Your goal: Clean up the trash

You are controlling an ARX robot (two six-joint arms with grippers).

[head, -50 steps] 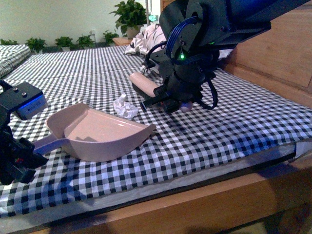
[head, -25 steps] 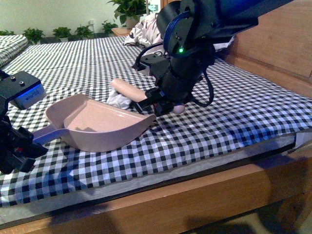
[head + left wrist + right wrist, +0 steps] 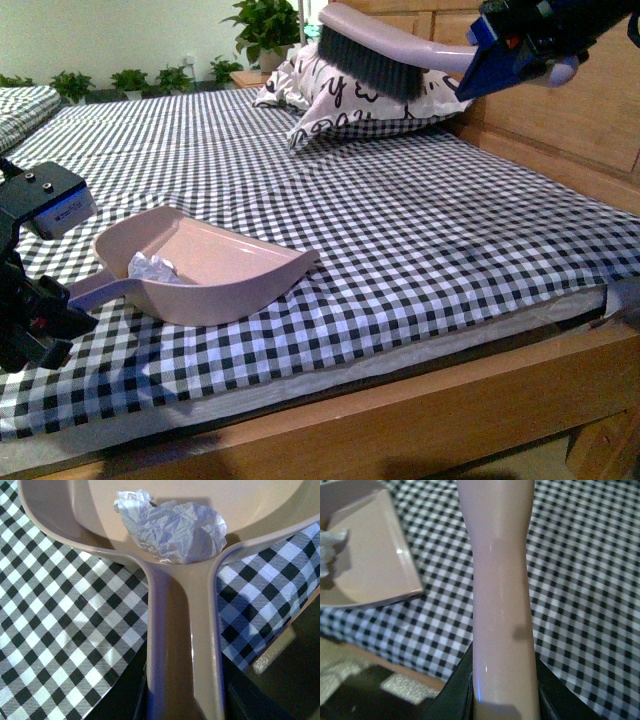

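A crumpled wad of white paper lies inside the pink dustpan, at the back of the pan where the handle begins, so the trash appears caught and ready to be carried off. The dustpan sits flat on the checked bedcover near the front edge of the bed, its open lip toward the bed's middle and its handle toward the front left corner. The left gripper holds that handle; in the wrist view its jaws stand on either side of the handle and close against it, keeping the pan level. The right gripper is raised high over the far right side of the bed, its jaws clamped on the handle of a brush whose dark bristles hang clear of the cover, just in front of a patterned pillow. Sweeping looks finished; emptying the pan remains.
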